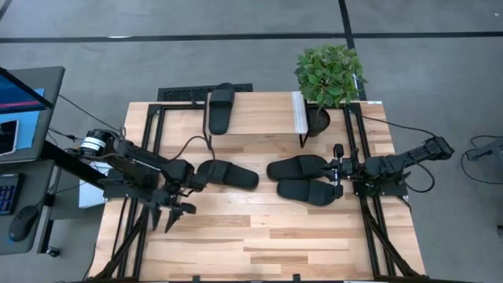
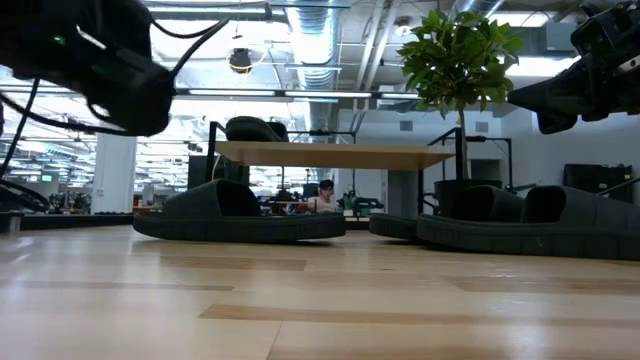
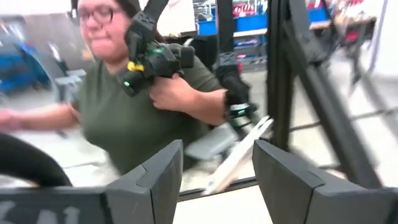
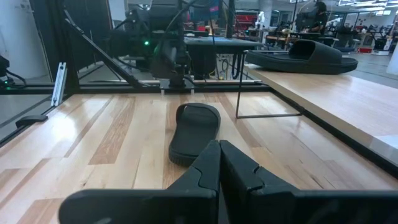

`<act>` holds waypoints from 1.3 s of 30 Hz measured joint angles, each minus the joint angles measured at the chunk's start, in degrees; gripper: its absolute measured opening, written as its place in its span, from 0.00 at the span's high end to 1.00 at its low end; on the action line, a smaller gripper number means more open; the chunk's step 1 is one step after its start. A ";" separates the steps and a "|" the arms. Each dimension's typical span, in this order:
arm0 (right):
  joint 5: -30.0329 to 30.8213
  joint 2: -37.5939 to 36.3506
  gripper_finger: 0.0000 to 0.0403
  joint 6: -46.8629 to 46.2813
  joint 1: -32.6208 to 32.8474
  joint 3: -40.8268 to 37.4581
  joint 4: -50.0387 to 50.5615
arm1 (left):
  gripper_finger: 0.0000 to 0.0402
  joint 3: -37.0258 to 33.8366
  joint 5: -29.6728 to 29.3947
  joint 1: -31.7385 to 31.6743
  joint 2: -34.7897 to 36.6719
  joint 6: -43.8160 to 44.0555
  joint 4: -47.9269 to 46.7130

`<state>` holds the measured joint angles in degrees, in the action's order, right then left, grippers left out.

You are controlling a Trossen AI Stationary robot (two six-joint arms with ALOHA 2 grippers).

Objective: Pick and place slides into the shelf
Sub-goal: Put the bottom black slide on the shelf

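One black slide (image 1: pixel 221 108) lies on the light-wood shelf (image 1: pixel 267 114) at the table's far middle, also seen from table height as the slide (image 2: pixel 250 128) on the shelf (image 2: pixel 345 155). Another slide (image 1: pixel 228 174) lies on the tabletop, right of my left wrist. Two more slides (image 1: pixel 302 167) (image 1: pixel 310 191) lie side by side at centre right. My left gripper (image 1: pixel 177 214) (image 3: pixel 217 162) is open and points level toward the table's near edge, with nothing between its fingers. My right gripper (image 1: pixel 338 169) (image 4: pixel 219 163) is shut, with a slide (image 4: pixel 194 132) just ahead of it on the wood.
A potted plant (image 1: pixel 328 75) stands at the shelf's right end. Black frame rails (image 1: pixel 153 141) (image 1: pixel 365 212) run along both table sides. A person (image 3: pixel 130 106) stands beyond the table in the left wrist view. Bare wood (image 1: pixel 259 244) fills the near half. A desk with a monitor (image 1: pixel 23 102) is at the left.
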<state>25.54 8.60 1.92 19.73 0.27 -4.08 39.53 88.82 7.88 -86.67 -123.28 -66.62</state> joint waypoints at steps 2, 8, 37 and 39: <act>0.00 0.00 1.00 0.02 0.02 0.00 -0.02 | 0.54 0.00 0.76 -1.16 0.00 2.09 4.56; 0.00 0.01 1.00 0.02 0.02 -0.01 0.00 | 0.54 1.84 1.13 -6.20 -0.04 19.52 17.00; 0.00 0.02 1.00 1.15 0.02 -0.02 -2.12 | 0.54 6.00 -19.25 -13.02 -3.98 89.16 78.93; 0.00 0.00 1.00 -1.03 0.00 0.00 -2.11 | 0.54 3.27 -21.67 -12.39 -4.73 94.62 89.16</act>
<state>25.54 8.60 0.88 19.73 0.27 -6.19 42.80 67.15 -4.51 -91.40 -28.66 22.54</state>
